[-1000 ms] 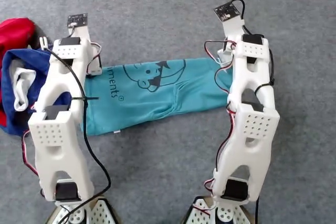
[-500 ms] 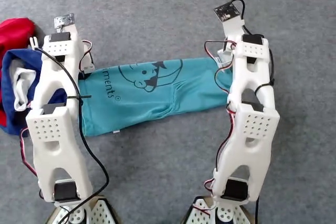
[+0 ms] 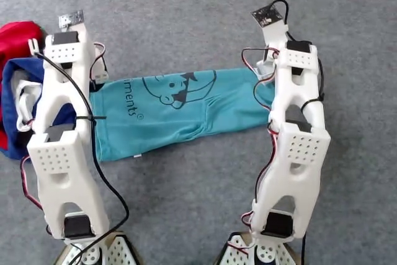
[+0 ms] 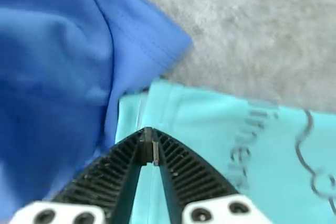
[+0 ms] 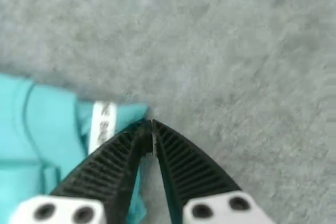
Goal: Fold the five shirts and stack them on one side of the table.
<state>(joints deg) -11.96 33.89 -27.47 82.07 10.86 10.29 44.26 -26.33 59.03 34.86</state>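
Red shirt (image 3: pixel 17 35) and blue shirt (image 3: pixel 15 76) are heaped at the left side of the grey table (image 3: pixel 186 23), with the blue one touching the folded teal shirt (image 3: pixel 180 113). Left tool (image 4: pixel 148 145) is closed, pinching the teal shirt's left end. Right tool (image 5: pixel 148 129) is closed, pinching its right corner beside the label (image 5: pixel 100 127).

White perforated arms (image 3: pixel 298 147), black ribbed claws (image 4: pixel 148 148), black and red cables (image 3: pixel 109 185).

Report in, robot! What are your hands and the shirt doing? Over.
Left hand shut on teal shirt, one end. Right hand shut on its other end. Shirt lying flat, long and narrow. Blue shirt bunched right beside left hand.
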